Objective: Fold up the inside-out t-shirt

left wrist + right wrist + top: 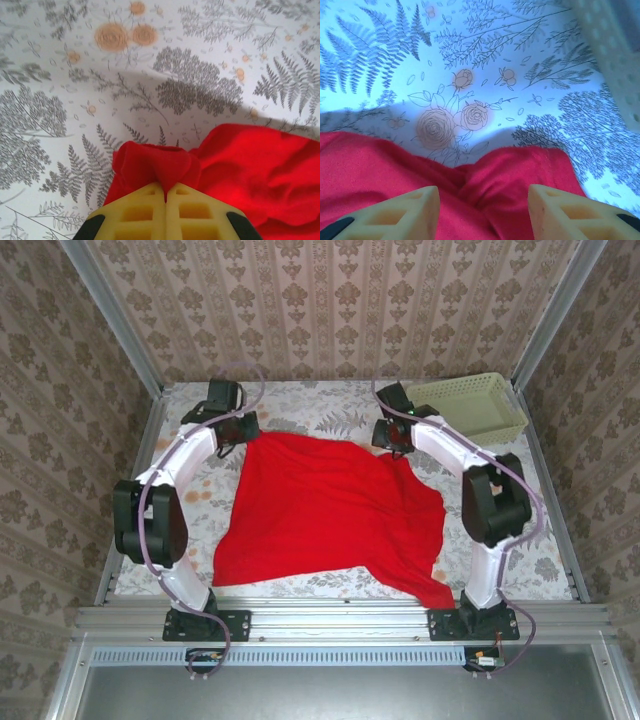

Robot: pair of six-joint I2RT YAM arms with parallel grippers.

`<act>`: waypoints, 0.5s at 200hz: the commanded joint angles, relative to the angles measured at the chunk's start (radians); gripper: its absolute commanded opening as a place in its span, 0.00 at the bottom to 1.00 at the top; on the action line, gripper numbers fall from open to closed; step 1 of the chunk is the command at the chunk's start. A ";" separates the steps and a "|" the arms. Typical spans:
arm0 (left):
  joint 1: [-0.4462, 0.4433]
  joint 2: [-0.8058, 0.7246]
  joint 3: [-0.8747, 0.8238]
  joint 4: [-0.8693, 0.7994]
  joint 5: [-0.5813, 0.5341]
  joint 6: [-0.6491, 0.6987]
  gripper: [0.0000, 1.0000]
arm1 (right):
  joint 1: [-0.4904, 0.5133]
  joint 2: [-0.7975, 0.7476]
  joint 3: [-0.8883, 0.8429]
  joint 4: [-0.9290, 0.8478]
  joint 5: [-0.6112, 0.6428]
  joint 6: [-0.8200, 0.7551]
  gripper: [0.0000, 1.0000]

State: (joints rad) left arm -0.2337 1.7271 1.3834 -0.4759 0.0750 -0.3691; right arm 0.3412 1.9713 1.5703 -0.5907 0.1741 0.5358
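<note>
Inside-out t-shirt, bright red soft cloth (330, 510): spread on floral-printed surface (300, 405), between both arms.
Left pincer (165, 186): clamped on bunched far-left corner.
Right pincer (482, 192): jaws apart, straddling far-right corner, nothing gripped.
Key relation: cloth running from both pincers toward near edge; probably far edge folded nearward once right closes.
Pale green plastic basket (470, 405): far right, apart from cloth.

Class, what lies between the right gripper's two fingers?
A bunched fold of the red t-shirt, on the patterned tablecloth; the right wrist view shows it.
</note>
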 commanded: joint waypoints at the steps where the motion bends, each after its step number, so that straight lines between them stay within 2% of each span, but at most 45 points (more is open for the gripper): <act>1: 0.010 -0.029 -0.030 0.025 0.040 -0.031 0.00 | -0.014 0.123 0.111 -0.127 0.030 -0.039 0.50; 28: 0.015 -0.040 -0.046 0.026 0.043 -0.035 0.00 | -0.016 0.212 0.180 -0.189 0.042 -0.035 0.50; 69: 0.028 -0.062 -0.072 0.038 0.043 -0.049 0.00 | -0.014 0.255 0.146 -0.199 0.064 -0.002 0.50; 79: 0.030 -0.070 -0.079 0.041 0.046 -0.055 0.00 | -0.015 0.268 0.152 -0.200 0.060 -0.002 0.45; 100: 0.037 -0.093 -0.097 0.049 0.050 -0.065 0.00 | -0.018 0.280 0.161 -0.189 0.065 -0.006 0.26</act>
State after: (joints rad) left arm -0.2077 1.6836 1.3090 -0.4507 0.1097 -0.4065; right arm 0.3302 2.2108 1.7073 -0.7418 0.2081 0.5209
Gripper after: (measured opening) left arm 0.051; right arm 0.345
